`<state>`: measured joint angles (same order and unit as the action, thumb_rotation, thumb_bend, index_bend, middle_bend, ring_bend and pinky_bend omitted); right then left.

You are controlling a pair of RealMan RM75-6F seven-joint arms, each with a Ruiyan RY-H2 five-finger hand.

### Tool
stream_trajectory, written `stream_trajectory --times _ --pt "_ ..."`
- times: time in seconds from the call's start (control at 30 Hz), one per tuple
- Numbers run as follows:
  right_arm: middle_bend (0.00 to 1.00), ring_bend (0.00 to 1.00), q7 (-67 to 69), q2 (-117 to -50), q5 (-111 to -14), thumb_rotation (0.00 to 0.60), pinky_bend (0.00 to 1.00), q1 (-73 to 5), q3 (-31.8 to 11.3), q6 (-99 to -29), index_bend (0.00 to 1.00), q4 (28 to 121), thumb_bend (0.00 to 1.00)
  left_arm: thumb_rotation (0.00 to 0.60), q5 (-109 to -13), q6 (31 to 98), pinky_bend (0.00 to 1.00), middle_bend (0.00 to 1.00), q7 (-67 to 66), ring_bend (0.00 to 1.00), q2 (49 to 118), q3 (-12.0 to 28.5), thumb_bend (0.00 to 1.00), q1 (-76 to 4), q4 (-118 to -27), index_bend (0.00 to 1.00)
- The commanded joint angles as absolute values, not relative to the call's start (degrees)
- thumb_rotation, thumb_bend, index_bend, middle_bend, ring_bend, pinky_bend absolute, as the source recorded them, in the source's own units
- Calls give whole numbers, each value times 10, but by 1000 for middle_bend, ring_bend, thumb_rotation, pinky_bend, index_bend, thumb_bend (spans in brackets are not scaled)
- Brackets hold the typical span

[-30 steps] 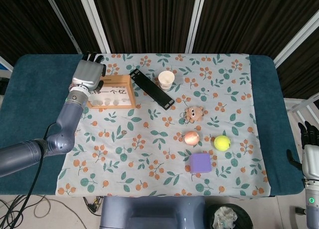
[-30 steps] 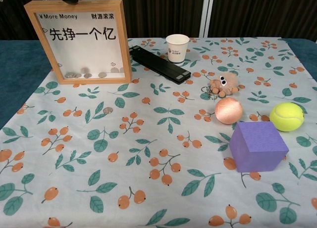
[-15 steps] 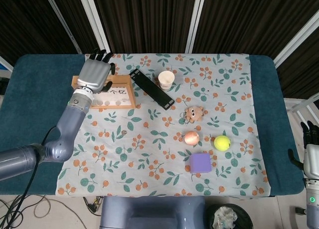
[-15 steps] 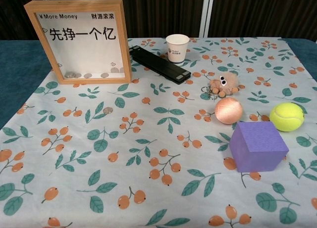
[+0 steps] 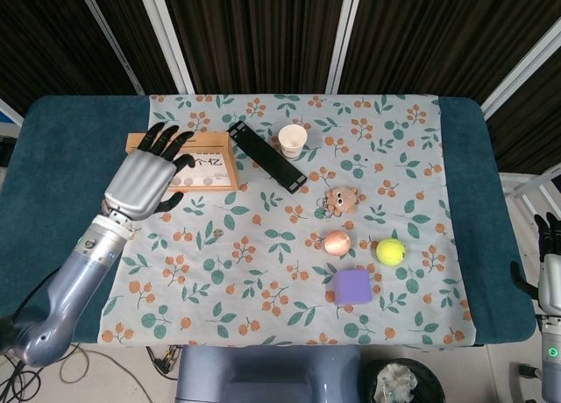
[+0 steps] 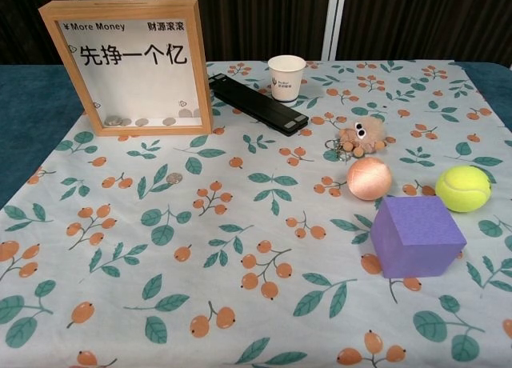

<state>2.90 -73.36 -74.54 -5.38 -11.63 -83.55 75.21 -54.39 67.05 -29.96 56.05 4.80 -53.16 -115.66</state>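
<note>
Above the table's near-left part, the left hand (image 5: 140, 181) hovers empty, fingers spread. At its one o'clock stands the wooden-framed coin box (image 5: 213, 160), long axis left-right; the right hand (image 5: 549, 272) is far off, its state unclear.

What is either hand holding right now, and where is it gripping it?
Nothing is held. The left hand hangs open, fingers spread, over the near edge of the wooden coin frame. The right hand is at the table's far right edge, empty.
</note>
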Motion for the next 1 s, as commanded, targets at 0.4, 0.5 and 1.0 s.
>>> stream_trajectory --times 0.4,0.5,1.0 --pt "0 0 36 -728 -739 600 0 -52 -119 -831 0 758 389 600 -636 627 0 77 -263 0 771 -37 337 -454 -954 386" --pt "0 0 35 -727 -737 600 0 -51 -120 -830 0 758 388 600 -631 601 0 77 -253 0 810 -23 336 -462 -902 386" --pt "0 0 36 -724 -733 600 0 -51 -122 -828 0 761 388 600 -619 521 0 72 -255 0 909 3 337 -486 -767 368"
